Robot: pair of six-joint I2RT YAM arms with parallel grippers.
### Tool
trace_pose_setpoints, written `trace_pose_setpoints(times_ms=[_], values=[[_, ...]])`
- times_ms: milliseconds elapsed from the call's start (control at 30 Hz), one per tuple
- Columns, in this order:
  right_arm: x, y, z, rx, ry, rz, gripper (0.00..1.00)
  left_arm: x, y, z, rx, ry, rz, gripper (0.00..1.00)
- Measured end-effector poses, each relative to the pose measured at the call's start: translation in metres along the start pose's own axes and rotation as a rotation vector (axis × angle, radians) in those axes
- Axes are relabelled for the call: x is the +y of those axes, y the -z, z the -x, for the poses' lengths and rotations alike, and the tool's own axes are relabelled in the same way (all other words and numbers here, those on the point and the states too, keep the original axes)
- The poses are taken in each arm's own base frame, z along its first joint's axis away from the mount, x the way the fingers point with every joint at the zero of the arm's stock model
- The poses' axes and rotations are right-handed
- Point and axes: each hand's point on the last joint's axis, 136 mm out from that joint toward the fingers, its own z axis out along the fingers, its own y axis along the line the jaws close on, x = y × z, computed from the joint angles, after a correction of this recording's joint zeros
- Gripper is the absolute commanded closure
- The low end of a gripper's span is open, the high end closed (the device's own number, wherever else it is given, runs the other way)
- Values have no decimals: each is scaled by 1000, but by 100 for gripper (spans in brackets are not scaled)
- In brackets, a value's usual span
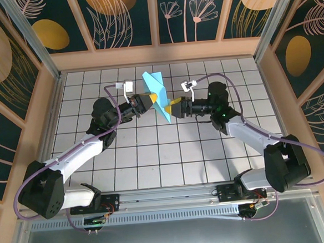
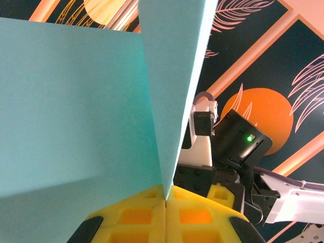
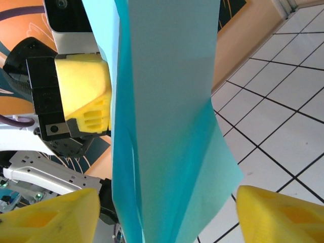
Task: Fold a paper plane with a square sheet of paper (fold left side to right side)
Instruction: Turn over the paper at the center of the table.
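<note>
Here's the paper plane (image 1: 156,93), up in the air over the far middle of the table (image 1: 153,155), standing on edge between the two arms. From the top camera its long axis runs on a slant, from the far left down toward the near right. The broad end sits far from the bases and the narrow tip points back toward them.

The left end effector (image 1: 152,97) is clamped on the paper plane. On the left wrist camera the yellow pads (image 2: 136,215) meet with the turquoise sheet pinched in the seam, its panels fanning upward.

The right end effector (image 1: 172,107) has its jaws apart. On the right wrist camera a yellow fingertip (image 3: 50,215) stands either side of the folded layers, neither pressing on them.
</note>
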Motion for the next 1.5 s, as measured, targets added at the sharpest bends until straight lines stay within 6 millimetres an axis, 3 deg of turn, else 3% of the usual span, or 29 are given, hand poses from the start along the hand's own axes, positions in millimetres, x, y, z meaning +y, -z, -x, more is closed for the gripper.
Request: trace_pose_setpoints(times_ms=[300, 567, 600, 733, 933, 1067, 1300, 1367, 1500], values=[[7, -4, 17, -17, 28, 20, 58, 6, -2, -3, 8, 13, 9, 92], [8, -5, 25, -25, 46, 9, 86, 10, -3, -5, 14, 16, 17, 85], [7, -6, 24, -23, 44, 3, 89, 10, -3, -5, 13, 14, 18, 83], [1, -6, 25, -17, 41, -31, 98, 16, -3, -4, 6, -4, 47, 58], [-20, -5, 21, -9, 29, -151, 100, 39, 6, 0, -34, -28, 213, 47], [-36, -6, 23, -4, 44, -303, 100, 46, 32, 16, -136, -85, 362, 40], [-65, -18, 31, 38, 145, -781, 100, 63, 105, 34, -344, -154, 671, 31], [-82, -20, 26, 73, 177, -938, 100, 69, 126, 36, -391, -162, 757, 30], [-127, -13, -11, 231, 256, -1269, 100, 78, 172, 36, -484, -172, 930, 28]])
